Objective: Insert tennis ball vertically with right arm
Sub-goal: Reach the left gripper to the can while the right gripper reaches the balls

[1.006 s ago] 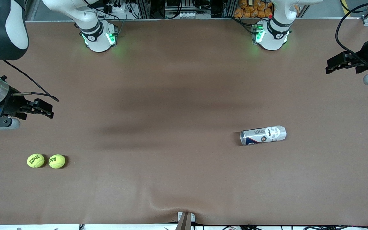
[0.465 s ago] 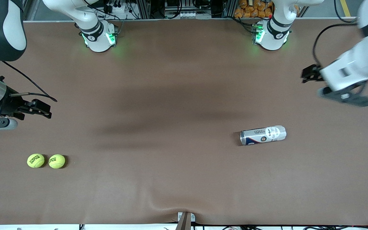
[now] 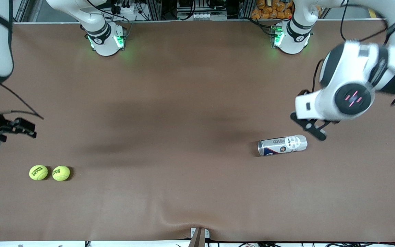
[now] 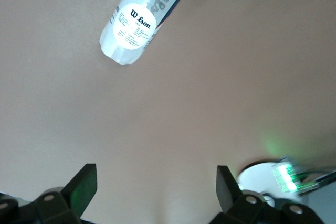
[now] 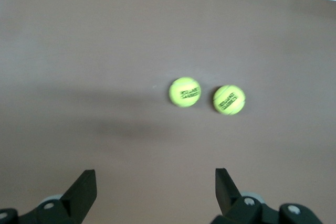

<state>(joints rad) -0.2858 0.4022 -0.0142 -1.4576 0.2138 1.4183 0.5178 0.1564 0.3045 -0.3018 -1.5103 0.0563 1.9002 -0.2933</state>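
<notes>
I see two yellow tennis balls nearest the front camera, lying on the brown surface [image 3: 190,192] toward the right arm's end. The outer ball [image 3: 38,172] and the inner ball [image 3: 61,173] sit just beside each other, a thin gap between them. The right wrist view shows both: one [image 5: 185,92] and the other [image 5: 229,99], side by side, printing facing up.

Next, farther from the camera, the ball can [image 3: 282,145] lies on its side toward the left arm's end, well apart from the balls. Its white end with a round label points to the left arm's end; the silver end points toward the middle of the surface. In the left wrist view the white labelled end [image 4: 128,30] is plainly seen.

The left hand [image 3: 310,127] hangs over the surface just beside the can's white end, touching nothing. Its fingers [image 4: 84,186] stand wide apart with nothing between them.

The right hand [image 3: 22,127] hovers over the surface at the right arm's end, above the spot farther from the camera than the balls. Its fingers [image 5: 84,188] are likewise spread apart, empty.

Farthest off, both arm bases stand at the surface's edge, green lights lit.
</notes>
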